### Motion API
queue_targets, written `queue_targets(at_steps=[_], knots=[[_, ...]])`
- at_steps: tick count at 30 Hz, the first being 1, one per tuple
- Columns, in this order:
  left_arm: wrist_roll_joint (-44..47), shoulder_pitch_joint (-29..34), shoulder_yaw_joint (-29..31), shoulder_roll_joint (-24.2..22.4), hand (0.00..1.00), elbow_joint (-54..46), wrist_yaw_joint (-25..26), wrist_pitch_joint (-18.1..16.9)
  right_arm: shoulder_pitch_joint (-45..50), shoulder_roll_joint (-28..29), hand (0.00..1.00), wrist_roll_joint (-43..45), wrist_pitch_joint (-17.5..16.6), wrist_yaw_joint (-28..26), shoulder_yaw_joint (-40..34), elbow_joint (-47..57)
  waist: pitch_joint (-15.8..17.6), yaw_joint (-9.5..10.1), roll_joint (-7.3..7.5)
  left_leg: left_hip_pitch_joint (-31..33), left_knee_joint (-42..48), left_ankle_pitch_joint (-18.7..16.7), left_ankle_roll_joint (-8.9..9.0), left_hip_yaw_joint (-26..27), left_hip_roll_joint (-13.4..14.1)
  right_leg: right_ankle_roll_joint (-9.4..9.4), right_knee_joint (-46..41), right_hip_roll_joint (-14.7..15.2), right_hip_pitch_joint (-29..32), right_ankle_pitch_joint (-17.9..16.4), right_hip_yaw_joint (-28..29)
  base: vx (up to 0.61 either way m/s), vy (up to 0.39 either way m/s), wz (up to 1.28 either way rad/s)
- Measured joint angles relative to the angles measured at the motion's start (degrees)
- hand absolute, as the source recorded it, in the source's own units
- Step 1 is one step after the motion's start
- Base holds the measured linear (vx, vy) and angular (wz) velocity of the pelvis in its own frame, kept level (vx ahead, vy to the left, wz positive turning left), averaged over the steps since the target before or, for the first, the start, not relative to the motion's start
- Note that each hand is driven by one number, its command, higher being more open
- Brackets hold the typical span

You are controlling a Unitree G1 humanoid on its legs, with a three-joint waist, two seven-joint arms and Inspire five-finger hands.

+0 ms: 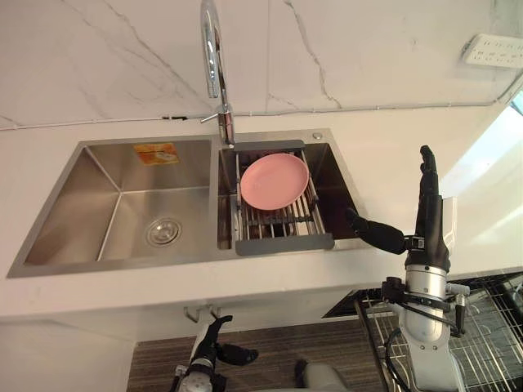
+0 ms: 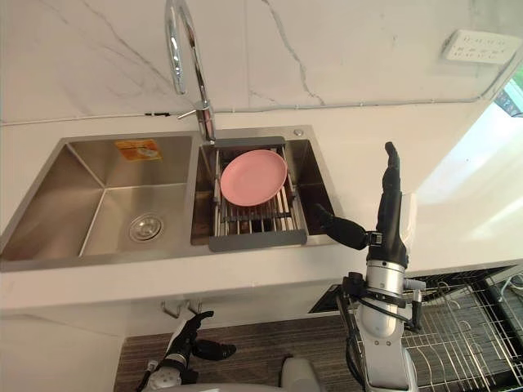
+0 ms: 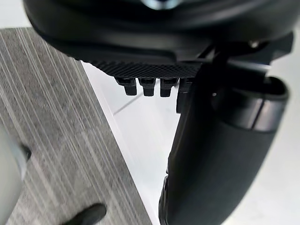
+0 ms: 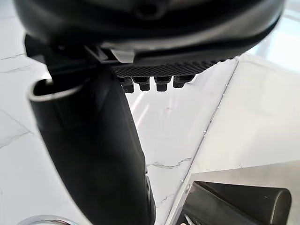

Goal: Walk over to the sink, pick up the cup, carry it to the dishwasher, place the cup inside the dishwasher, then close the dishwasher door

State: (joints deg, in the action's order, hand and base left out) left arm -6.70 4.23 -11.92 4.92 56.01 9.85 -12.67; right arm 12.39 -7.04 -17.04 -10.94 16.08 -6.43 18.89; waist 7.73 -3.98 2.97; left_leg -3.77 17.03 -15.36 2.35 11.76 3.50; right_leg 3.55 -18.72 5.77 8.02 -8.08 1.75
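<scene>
A steel double sink [image 1: 122,204] is set in the white counter. On a grey slatted rack [image 1: 286,242] across its right basin lies a pink plate [image 1: 274,181]. The left basin holds a drain [image 1: 163,232] and an orange sticker [image 1: 155,153]. My right hand [image 1: 429,220] is raised over the counter just right of the sink, open, with its fingers straight up and its thumb [image 2: 339,230] pointing toward the rack, holding nothing. My left hand [image 1: 211,347] hangs low in front of the cabinet under the counter, open and empty, with its fingers [image 3: 147,86] straight.
A tall chrome faucet [image 1: 214,57] rises behind the divider between the basins. The wire rack of the open dishwasher [image 1: 482,335] juts out under the counter at the lower right. A white wall socket [image 1: 493,51] sits on the marble backsplash. Wood-grain floor [image 3: 51,140] lies below.
</scene>
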Motion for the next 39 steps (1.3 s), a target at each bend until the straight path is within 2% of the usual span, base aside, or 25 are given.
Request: queue_targets(at_steps=[1,2,3,4,7,10,17,21,22,27,33,39], knots=[[-0.1,-0.1,0.1,0.0,1.00,-0.1,-0.3,-0.2,0.0,0.4,1.00,0.0,0.0,-0.1,-0.2,-0.1,0.1,0.00,0.40,0.0,-3.7,-0.3,-0.05,-0.2,-0.5,0.15,0.4,0.3,-0.3,0.1,0.1,0.11,0.037,0.01],[-0.2,-0.1,0.0,-0.2,1.00,-0.2,-0.7,-0.4,0.0,0.6,1.00,0.0,0.0,-0.2,-0.9,-0.1,-0.1,-0.10,-0.15,-0.4,-10.8,3.3,-0.01,-0.2,-0.6,0.32,1.0,0.2,-0.7,0.2,-0.2,0.10,0.078,-0.07],[-0.6,-0.1,-0.3,-0.1,1.00,-0.5,-1.8,0.5,0.0,0.7,1.00,0.0,0.0,-1.0,-0.9,-1.3,-0.2,0.31,0.51,-2.0,-12.9,7.9,-0.26,0.1,-1.0,1.06,2.0,0.3,-1.8,0.7,0.4,0.11,0.111,0.07],[-1.3,0.0,-1.0,0.2,1.00,-0.7,-2.8,0.8,0.2,0.7,1.00,0.0,-0.3,-1.8,-0.8,-1.3,-0.3,-0.04,0.52,-2.0,-13.1,8.4,-0.54,-0.2,-1.3,1.69,3.7,0.4,-2.8,2.0,0.5,0.10,0.105,0.04],[-2.4,-0.4,-2.1,0.2,1.00,-0.7,-4.4,1.8,-0.4,0.8,1.00,0.0,-0.7,-3.4,0.4,-1.3,-0.3,-0.05,0.78,-2.2,-12.9,8.4,-0.60,-0.1,-2.0,2.22,7.8,1.3,-5.1,3.9,0.5,0.03,0.115,0.03],[-2.6,-0.8,-1.9,0.1,1.00,0.3,-4.9,1.9,-0.4,0.8,1.00,0.0,-1.0,-4.8,1.2,-1.9,-0.3,-0.04,0.89,-3.0,-12.9,8.4,-0.60,-0.1,-2.2,2.49,8.9,1.5,-6.3,4.0,0.5,-0.04,0.034,-0.02],[-2.5,-0.4,0.8,-0.3,1.00,0.6,-2.2,1.2,-0.4,-1.2,1.00,0.1,-1.1,-5.9,1.2,-7.4,-0.6,0.02,0.40,-3.1,-13.8,8.8,0.01,-0.8,-0.6,2.37,10.6,0.2,-7.1,4.0,-1.2,-0.10,-0.054,0.03],[-2.5,-0.4,0.9,-0.2,1.00,0.6,-1.3,1.1,-0.4,-2.1,1.00,0.0,-1.1,-6.0,1.4,-9.3,-0.9,-0.02,0.01,-3.1,-16.2,10.9,0.23,-1.7,-0.4,1.62,11.1,-0.1,-6.8,4.7,-2.3,-0.09,-0.044,0.14],[-2.5,-0.2,0.9,0.7,1.00,0.7,-1.3,1.1,-0.4,-4.1,1.00,0.0,-1.1,-7.3,2.5,-9.4,-1.2,-0.05,-0.13,-2.7,-17.0,12.0,0.30,-1.6,-0.4,1.56,13.7,-0.6,-7.1,7.0,-2.0,0.00,0.000,0.00],[-2.5,-0.3,0.9,0.7,1.00,0.6,-1.3,1.1,-0.4,-4.1,1.00,0.0,-1.1,-7.3,2.5,-9.4,-1.2,-0.12,-0.10,-2.7,-17.1,12.0,0.30,-1.3,-0.4,1.55,13.9,-0.7,-7.0,7.1,-1.7,0.00,0.000,-0.02],[-1.1,0.5,4.3,0.5,1.00,0.6,-1.3,1.1,-0.3,-4.0,1.00,-0.1,-0.7,-6.7,2.4,-9.4,-1.3,-0.34,-0.21,-1.9,-17.0,12.0,0.33,-0.6,0.0,1.37,19.2,-0.8,-8.3,9.9,-1.6,0.00,0.002,-0.05],[2.2,1.2,7.1,0.8,1.00,0.5,-0.8,1.2,-1.4,-4.0,1.00,-2.5,1.0,-3.5,2.0,-9.0,-1.4,0.06,-0.48,-1.5,-17.0,12.0,0.46,-1.4,0.1,1.31,22.3,-0.8,-10.0,11.3,-2.6,0.01,-0.019,0.07]])
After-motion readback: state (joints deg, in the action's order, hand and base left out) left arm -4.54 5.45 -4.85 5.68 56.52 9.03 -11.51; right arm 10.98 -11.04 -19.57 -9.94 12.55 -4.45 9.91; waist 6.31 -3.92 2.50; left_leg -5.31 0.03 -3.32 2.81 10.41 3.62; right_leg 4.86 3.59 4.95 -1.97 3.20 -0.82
